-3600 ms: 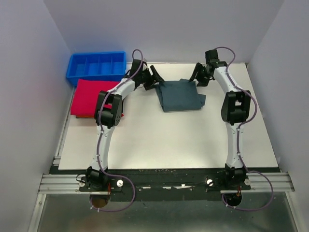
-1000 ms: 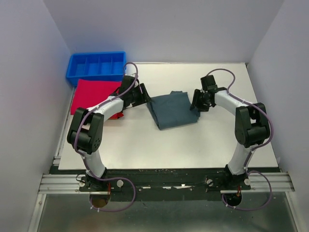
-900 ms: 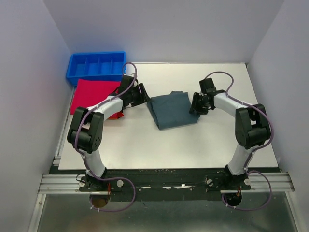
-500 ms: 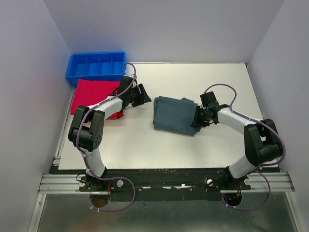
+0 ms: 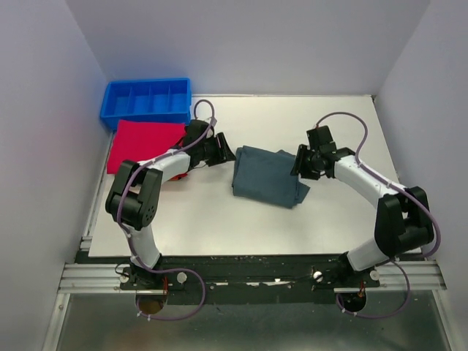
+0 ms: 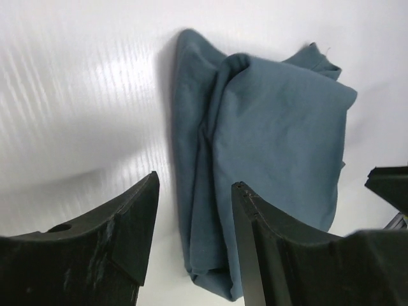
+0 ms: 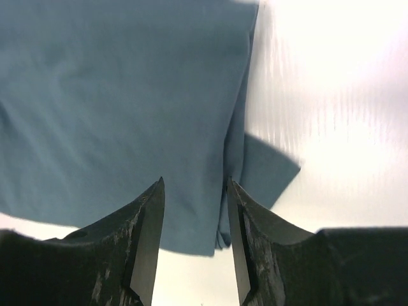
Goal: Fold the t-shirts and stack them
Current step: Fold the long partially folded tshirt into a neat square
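Note:
The dark grey-blue t-shirt (image 5: pixel 267 175) lies folded in a rough rectangle mid-table, with a small flap sticking out at its near right corner. The red t-shirt (image 5: pixel 142 144) lies flat at the left, partly under the left arm. My left gripper (image 5: pixel 226 154) is at the grey shirt's left edge, open; in the left wrist view its jaws (image 6: pixel 194 186) straddle the bunched fold of the shirt (image 6: pixel 280 127) without pinching it. My right gripper (image 5: pixel 298 164) is at the shirt's right edge, open, and its jaws (image 7: pixel 194 185) hang over the cloth (image 7: pixel 115 95).
A blue plastic tray (image 5: pixel 145 117) with dividers stands at the back left, just behind the red shirt. White walls close in the table on the left, back and right. The arm bases sit on the rail along the near edge.
The grey shirt was dragged toward the near side and turned, then let go. My right gripper is still at its right edge, less open than before; my left gripper moved up to its left edge.

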{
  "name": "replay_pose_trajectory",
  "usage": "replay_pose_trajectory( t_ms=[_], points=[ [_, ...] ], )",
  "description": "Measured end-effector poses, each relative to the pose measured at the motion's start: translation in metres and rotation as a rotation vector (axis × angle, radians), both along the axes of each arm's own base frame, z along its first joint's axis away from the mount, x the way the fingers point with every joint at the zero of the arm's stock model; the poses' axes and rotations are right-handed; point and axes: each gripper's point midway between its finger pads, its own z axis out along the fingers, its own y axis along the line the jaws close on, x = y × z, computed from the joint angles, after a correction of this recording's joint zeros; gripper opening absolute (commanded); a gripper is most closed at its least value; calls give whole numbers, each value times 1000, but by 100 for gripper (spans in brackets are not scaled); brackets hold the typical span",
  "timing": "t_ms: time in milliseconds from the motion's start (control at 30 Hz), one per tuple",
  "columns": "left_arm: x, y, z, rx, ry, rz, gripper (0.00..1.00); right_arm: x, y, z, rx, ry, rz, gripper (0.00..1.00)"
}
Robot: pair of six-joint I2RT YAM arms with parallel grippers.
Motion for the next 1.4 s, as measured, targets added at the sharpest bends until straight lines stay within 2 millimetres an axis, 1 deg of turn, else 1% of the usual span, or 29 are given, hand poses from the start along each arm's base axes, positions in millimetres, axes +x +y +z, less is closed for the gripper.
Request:
replay_pose_trajectory(
  t_ms=[67, 133, 233, 300, 400, 500, 700, 767, 833, 867, 933, 967, 1167, 1267, 1333, 1367, 1400],
  points=[
    [8, -3, 10, -7, -35, -11, 60, 15, -2, 8, -9, -25, -19, 52],
    [17, -7, 19, -13, -68, -21, 60, 30, -3, 11, -24, -36, -35, 52],
    [35, -16, 30, -30, -117, -42, 61, 48, -5, 6, -51, -26, -56, 52],
    [45, -21, 32, -34, -136, -54, 62, 54, -7, -1, -70, -10, -66, 51],
    [56, -28, 30, -40, -149, -78, 61, 56, -12, -13, -95, 25, -82, 50],
    [60, -34, 22, -46, -139, -101, 61, 56, -17, -23, -109, 54, -91, 49],
    [65, -50, 5, -65, -111, -155, 61, 67, -23, -28, -113, 64, -110, 48],
    [65, -54, 1, -70, -103, -169, 56, 70, -25, -29, -113, 64, -116, 47],
    [65, -60, -1, -77, -100, -186, 49, 71, -27, -30, -113, 67, -120, 46],
    [65, -62, -1, -79, -101, -194, 45, 71, -27, -31, -114, 70, -121, 45],
    [65, -65, -1, -82, -103, -206, 32, 73, -28, -33, -114, 73, -122, 43],
    [64, -67, -1, -84, -103, -212, 27, 74, -28, -34, -113, 75, -120, 42],
    [64, -69, -3, -92, -98, -223, 7, 80, -23, -42, -103, 93, -104, 39],
    [64, -69, -3, -93, -98, -224, 0, 83, -22, -47, -104, 100, -99, 37],
    [64, -69, -3, -93, -98, -224, 0, 84, -22, -49, -104, 102, -97, 33],
    [64, -69, -3, -93, -98, -224, 0, 84, -22, -50, -103, 104, -97, 27],
    [64, -69, -2, -93, -100, -224, 0, 84, -22, -50, -102, 104, -96, 18]
  ],
)
